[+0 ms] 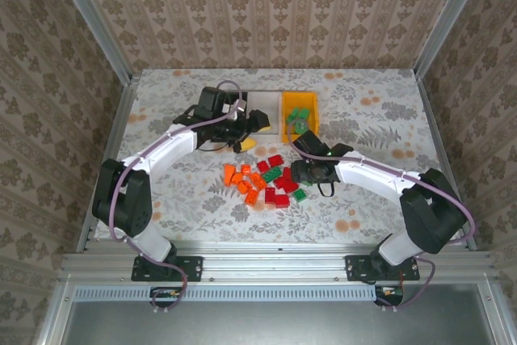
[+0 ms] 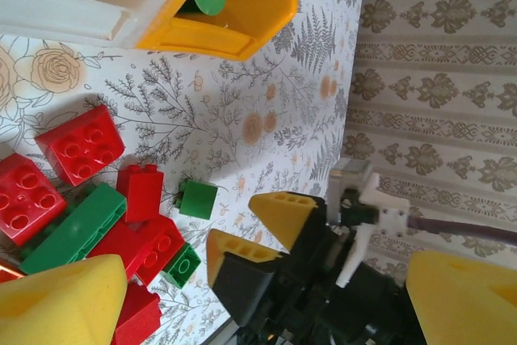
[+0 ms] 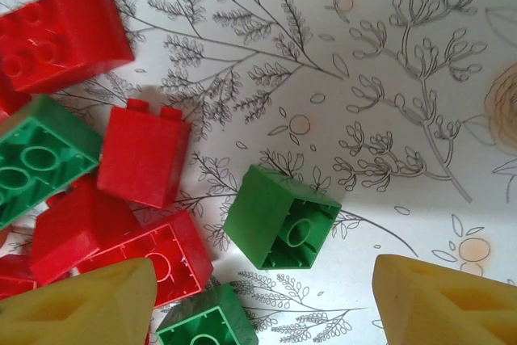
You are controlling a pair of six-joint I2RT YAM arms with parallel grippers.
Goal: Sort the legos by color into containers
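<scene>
The loose legos (image 1: 262, 183) lie in a pile on the middle of the desk (image 1: 371, 119), orange ones to the left, red and green to the right. The right hand (image 3: 254, 284) hangs low over the pile's right edge, its yellow pads (image 3: 81, 305) spread wide and holding nothing.

Just ahead of the gap between the pads lies a small green brick (image 3: 279, 228), tipped on its side with the hollow underside toward the wrist camera. A red brick (image 3: 145, 155) stands just beside it on the left. A flat red piece (image 3: 149, 252) and a second green brick (image 3: 206, 321) crowd the left pad.

The step looks like picking up the tipped green brick. It sits turned at an angle to the pads, so the wrist should be rotated until they face two flat walls, not corners. The hand should also be shifted so the left pad drops into the narrow gap beside the red brick, then lowered fully before closing.

Farther back, the left hand (image 1: 252, 131) hovers at the near side of the white bin (image 1: 262, 101), wide open with nothing in it. Beside that bin, the orange-yellow bin (image 1: 284, 111) already holds green pieces, so the green brick likely belongs there.
</scene>
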